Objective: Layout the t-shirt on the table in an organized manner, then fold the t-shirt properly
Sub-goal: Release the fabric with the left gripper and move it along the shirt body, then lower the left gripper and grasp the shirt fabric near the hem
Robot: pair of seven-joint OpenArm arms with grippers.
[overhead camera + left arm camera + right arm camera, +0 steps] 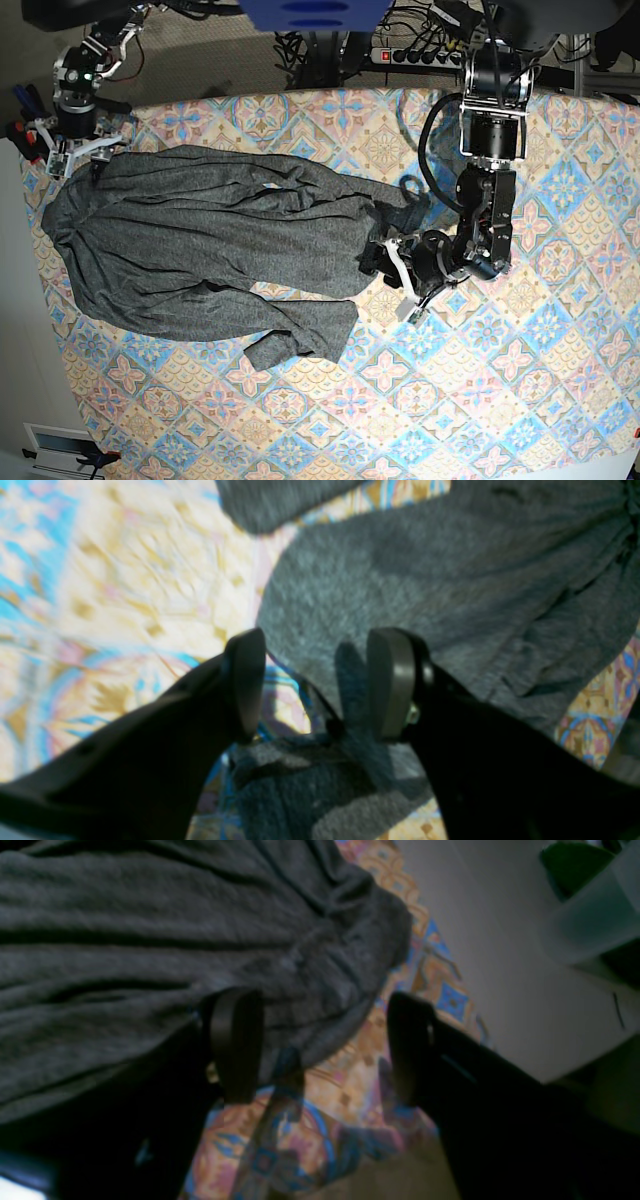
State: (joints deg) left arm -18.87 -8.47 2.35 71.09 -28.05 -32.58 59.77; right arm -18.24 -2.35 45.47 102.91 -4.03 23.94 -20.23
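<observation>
A wide desk (560, 330) is seen from above, covered by a cloth of pastel blue, pink and cream floral diamond tiles. Behind its far edge, grey-brown floor is strewn with black cables, and a power strip (405, 55) with a red switch lies among them. A pale floor or wall strip runs along the desk's side in the base view, and a translucent plastic container (590, 920) stands beyond the cloth edge in the right wrist view. No brand, label or readable writing can be made out anywhere.

The dark heather-grey knit short-sleeved t-shirt (200, 250) is spread, wrinkled, over the half of the desk on the base view's left, and one bunched end of it reaches toward the centre.

The left end effector (400, 277) is held low at that bunched end. Its jaws stand apart in the left wrist view (315, 685), with grey fabric lying between and beneath them, but no grip on it is seen.

The right end effector (78, 152) is positioned at the shirt's far corner, near the desk's edge. In its wrist view (325, 1045) the jaws are spread wide, with one finger (235, 1040) above the fabric's edge and patterned cloth showing in the gap.
</observation>
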